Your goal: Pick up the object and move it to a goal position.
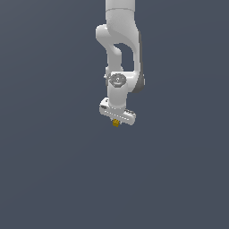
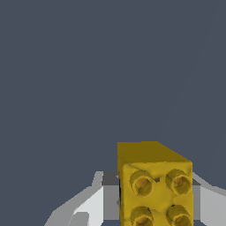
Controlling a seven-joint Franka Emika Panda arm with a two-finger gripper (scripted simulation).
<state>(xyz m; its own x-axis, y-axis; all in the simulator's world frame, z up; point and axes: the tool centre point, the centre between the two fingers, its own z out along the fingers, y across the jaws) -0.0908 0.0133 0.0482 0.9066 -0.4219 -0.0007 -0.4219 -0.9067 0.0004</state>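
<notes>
The object is a tiny yellow-gold blocky cube (image 1: 116, 123) with round studs on one face. In the exterior view it sits just under the white gripper (image 1: 116, 121), at the middle of the picture. In the wrist view the cube (image 2: 154, 185) fills the space between the two white fingers (image 2: 95, 203), which close against its sides. The gripper is shut on the cube. The white arm reaches down from the exterior view's top. Whether the cube rests on the surface or is lifted cannot be told.
A plain dark grey-blue surface (image 1: 53, 170) fills both views. No other objects, edges or goal marker show.
</notes>
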